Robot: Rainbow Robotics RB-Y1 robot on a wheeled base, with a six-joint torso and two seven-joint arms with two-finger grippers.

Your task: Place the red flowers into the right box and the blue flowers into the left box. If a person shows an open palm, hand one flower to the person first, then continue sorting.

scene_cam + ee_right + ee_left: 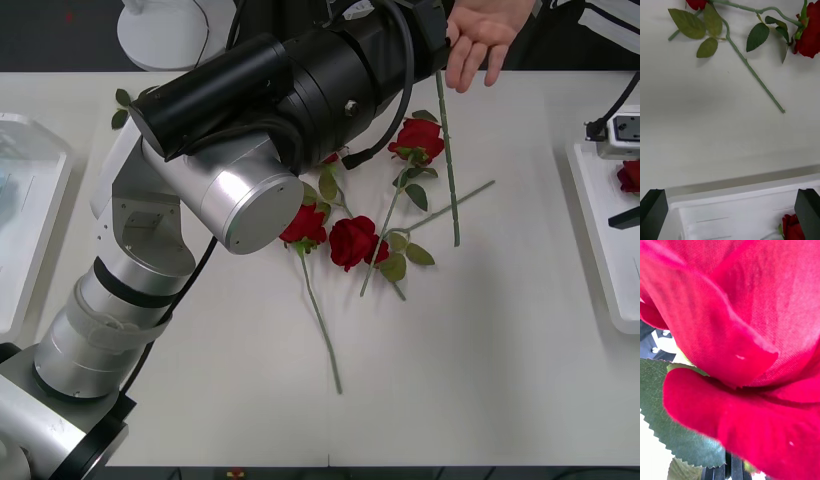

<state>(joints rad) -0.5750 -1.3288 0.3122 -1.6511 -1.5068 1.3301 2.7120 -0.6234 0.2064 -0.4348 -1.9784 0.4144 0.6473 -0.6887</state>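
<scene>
1. Your left gripper grips a red rose: deep crimson fabric petals, serrated leaf, stem dangling beside the person's open palm.
2. Your right gripper hovers open-fingered over the right box.
3. No writing is legible.

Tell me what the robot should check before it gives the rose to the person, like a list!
1. Is a palm held out? The person's hand is open at the table's far edge: ok.
2. Does the left gripper hold a flower? A red rose sits right against its wrist camera, with a stem hanging below the arm's end: ok.
3. Is that stem touching the hand? Cannot tell.
4. Is the right gripper out of the way? It hovers open over the right box: ok.
5. Are roses still waiting? Red flowers lie on the table: ok.
</scene>
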